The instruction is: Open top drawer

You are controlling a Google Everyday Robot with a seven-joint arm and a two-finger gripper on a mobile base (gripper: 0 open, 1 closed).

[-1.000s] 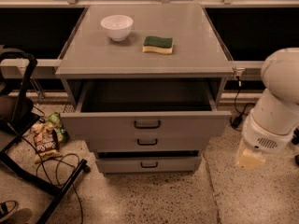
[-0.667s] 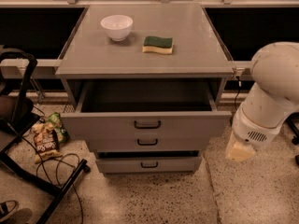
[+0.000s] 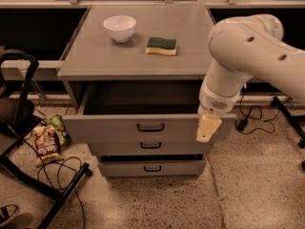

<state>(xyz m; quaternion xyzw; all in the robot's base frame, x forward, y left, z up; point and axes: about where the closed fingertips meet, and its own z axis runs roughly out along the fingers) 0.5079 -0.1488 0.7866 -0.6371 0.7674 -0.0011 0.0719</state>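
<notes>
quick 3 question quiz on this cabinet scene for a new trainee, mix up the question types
1. True or false: the top drawer stands pulled out.
2. What lies on the cabinet top beside the white bowl? A) a mug B) a green and yellow sponge C) a spoon
3. Fill in: as the camera sees it, the gripper hangs in front of the top drawer's ____ end.

Key: 1 true; 2 B; 3 right.

White bowl (image 3: pixel 119 27): cabinet top (image 3: pixel 95 56), far left.
Green-and-yellow sponge (image 3: pixel 161 46): just right of the bowl, apart from it.
Snack bags (image 3: pixel 45 144): floor, left of the cabinet.
Black frame (image 3: pixel 62 194) and cables (image 3: pixel 45 173): near left.
Shoe (image 3: pixel 7 213): near-left corner.
Gripper (image 3: pixel 208 128): before the cabinet's right front.
</notes>
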